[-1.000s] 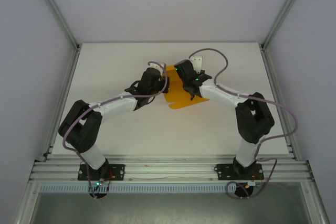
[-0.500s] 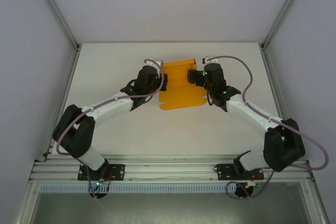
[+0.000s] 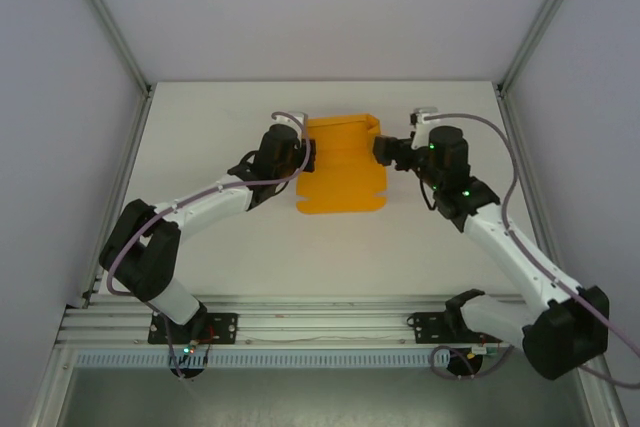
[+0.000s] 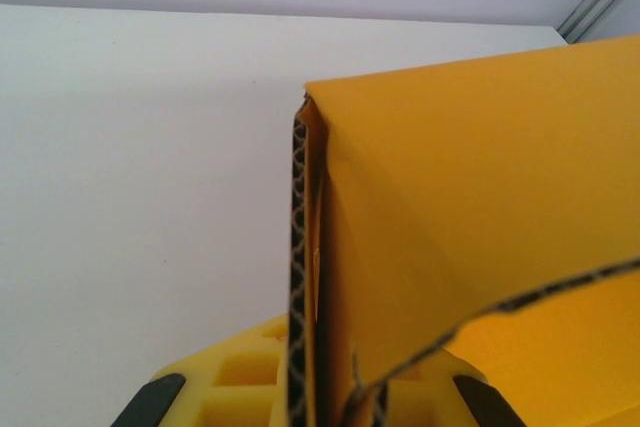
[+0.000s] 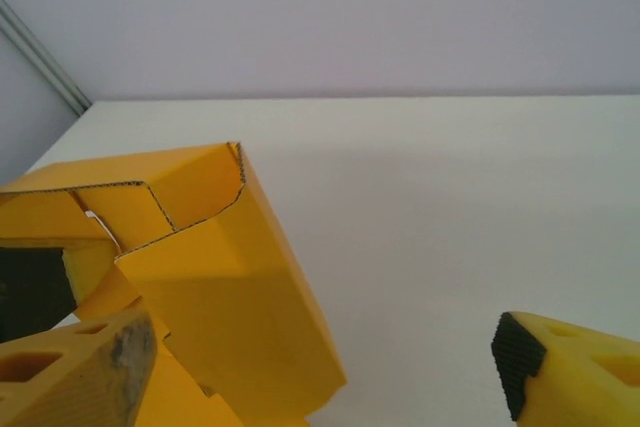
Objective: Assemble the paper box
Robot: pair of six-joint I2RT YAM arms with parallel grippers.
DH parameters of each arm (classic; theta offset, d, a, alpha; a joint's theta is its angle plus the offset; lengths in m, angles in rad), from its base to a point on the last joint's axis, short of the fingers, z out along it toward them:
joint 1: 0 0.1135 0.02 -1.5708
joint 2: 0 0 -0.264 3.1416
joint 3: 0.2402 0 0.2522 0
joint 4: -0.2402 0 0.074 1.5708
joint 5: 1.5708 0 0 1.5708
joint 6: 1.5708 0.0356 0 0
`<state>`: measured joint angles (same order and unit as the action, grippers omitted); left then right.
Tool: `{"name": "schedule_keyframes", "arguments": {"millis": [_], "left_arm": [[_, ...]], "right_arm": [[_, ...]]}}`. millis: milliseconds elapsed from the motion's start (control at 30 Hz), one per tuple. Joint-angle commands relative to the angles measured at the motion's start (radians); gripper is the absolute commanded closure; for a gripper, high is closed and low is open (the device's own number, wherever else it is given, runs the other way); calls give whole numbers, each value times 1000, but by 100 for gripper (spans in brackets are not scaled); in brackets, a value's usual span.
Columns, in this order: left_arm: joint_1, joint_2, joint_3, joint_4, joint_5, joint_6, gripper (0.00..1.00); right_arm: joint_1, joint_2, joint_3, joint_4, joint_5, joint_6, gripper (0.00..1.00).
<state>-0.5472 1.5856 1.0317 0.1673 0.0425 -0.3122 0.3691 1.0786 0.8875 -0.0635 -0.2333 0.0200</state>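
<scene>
Above the white table (image 3: 210, 247), the near flap of the bright orange, thin corrugated-card paper box (image 3: 340, 175) is unfolded, its scalloped edge towards the arm bases. Further back, the side panels stand folded up, and the box is held up over about mid-table, between the two arms.

The left gripper (image 3: 303, 153) has the doubled left wall between its pads and seems clamped on it, though the contact sits at the very bottom of the left wrist view. The right gripper (image 3: 383, 150) is just beside the right wall with its fingers spread wide, holding nothing.

My judgement is that wall-folding is in hand, with the box partly formed. The next move calls for the right gripper to press the right wall upright and tuck its tab while the left one steadies the box.
</scene>
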Motion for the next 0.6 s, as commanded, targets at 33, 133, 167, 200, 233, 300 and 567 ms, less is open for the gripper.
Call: {"name": "schedule_keyframes", "arguments": {"millis": [33,133,167,200,233,300,567], "left_arm": [[6,-23,-7,-8,-9,18,100],[6,-23,-6,-7,5,19,100],[6,-23,-6,-5,8,21,100],[5,-22,-6,-4,11,22,100],[6,-23,-6,-4,18,26,100],[6,-25,-9,-2,28,29,100],[6,-32,-15,10,83,42,100]], "right_arm": [[-60,-95,-42,-61,-23,0,15],[-148,-88,-29,-114,-93,33,29],[-165,-74,-24,-123,-151,18,29],[-174,-58,-22,-124,-193,-5,29],[-175,-38,-20,-121,-237,-33,29],[-176,7,-8,-114,-314,-81,30],[-175,150,83,-122,-497,-192,35]]}}
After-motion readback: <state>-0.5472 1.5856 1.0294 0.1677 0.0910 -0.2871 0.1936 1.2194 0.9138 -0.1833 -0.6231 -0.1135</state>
